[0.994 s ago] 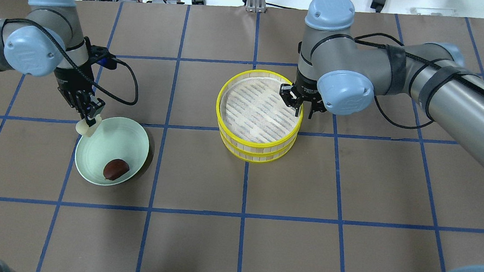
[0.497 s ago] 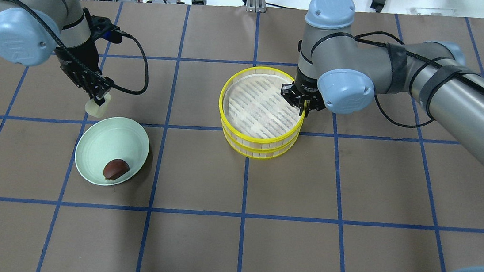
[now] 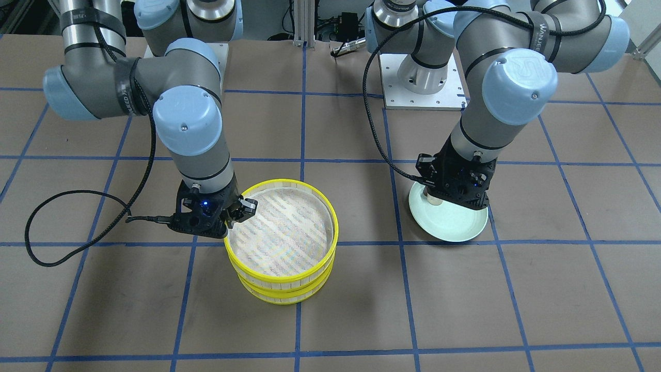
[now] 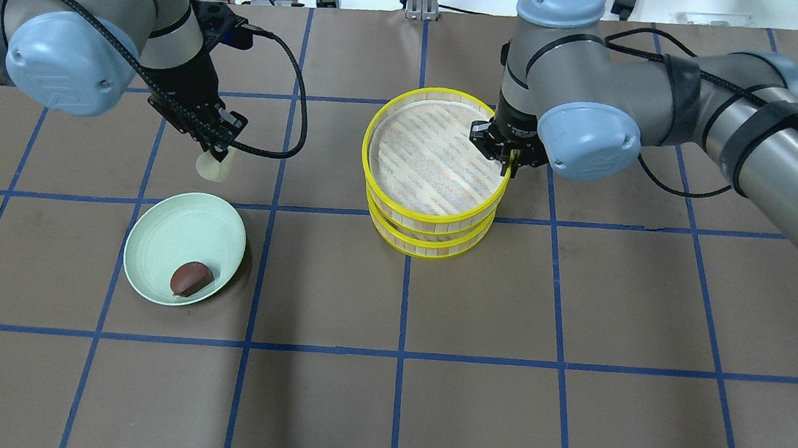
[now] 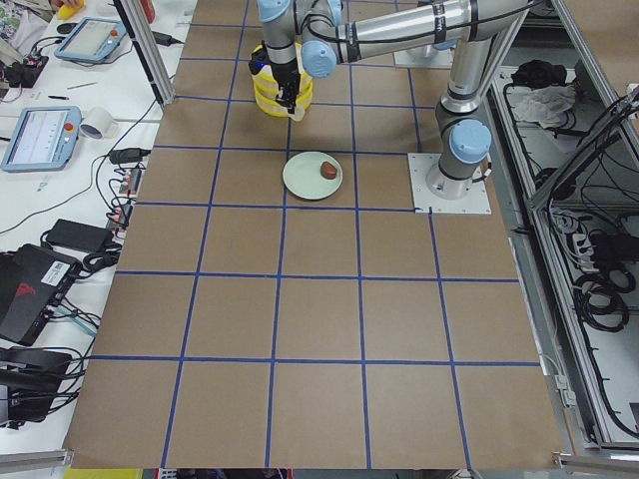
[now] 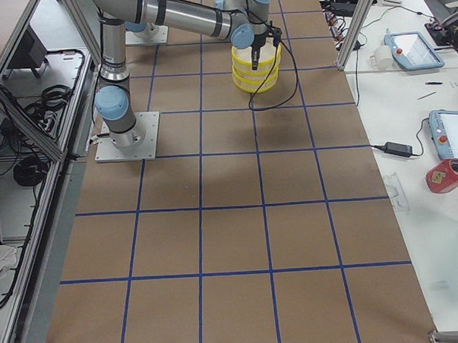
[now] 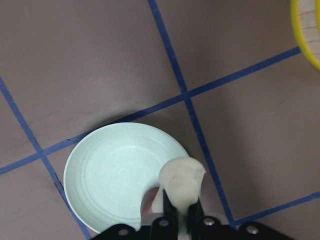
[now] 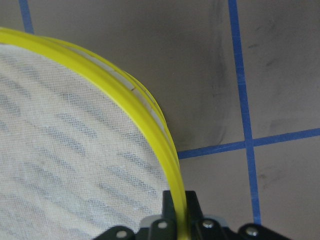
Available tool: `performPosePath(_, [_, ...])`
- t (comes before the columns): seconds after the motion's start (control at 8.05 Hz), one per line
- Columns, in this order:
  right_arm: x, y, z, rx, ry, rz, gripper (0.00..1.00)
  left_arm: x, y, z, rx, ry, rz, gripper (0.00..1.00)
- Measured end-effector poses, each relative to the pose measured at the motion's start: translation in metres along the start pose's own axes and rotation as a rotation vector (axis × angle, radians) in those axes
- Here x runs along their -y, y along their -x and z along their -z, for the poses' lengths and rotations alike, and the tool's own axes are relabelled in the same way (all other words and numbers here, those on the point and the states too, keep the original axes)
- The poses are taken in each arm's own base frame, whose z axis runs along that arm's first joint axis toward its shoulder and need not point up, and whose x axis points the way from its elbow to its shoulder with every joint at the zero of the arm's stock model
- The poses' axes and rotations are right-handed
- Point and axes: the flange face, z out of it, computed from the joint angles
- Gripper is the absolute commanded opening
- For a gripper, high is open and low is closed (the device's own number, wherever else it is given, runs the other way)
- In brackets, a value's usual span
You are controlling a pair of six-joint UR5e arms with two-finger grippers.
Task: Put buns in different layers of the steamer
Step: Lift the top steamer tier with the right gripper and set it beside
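Overhead exterior: left tool pinches cream bun above bench, near plate holding brown bun. Right tool clamps steamer top rim, probably lifting it. Swing that tier well aside before lowering bun into the one beneath.

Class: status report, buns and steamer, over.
Left end effector shut on cream bun. Right end effector shut on steamer rim. Brown bun on plate. No obstruction seen.

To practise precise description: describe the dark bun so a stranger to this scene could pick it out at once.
On the brown gridded table, find the pale green plate on the robot's left. The dark bun lies inside it, near the rim: chocolate-brown, unlike the cream bun in the left end effector.
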Motion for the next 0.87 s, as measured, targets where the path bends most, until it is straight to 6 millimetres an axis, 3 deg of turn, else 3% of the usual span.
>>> performPosePath(0.37, [-0.009,-0.031,0.05,0.002,-0.015,-0.001,0.16,0.005,-0.022,0.012,-0.011,-0.036,0.023,0.0])
performPosePath(0.87, [-0.006,-0.131,0.117,-0.002,0.003,-0.001,0.17,0.027,-0.053,0.005,-0.176,-0.142,0.145,0.0])
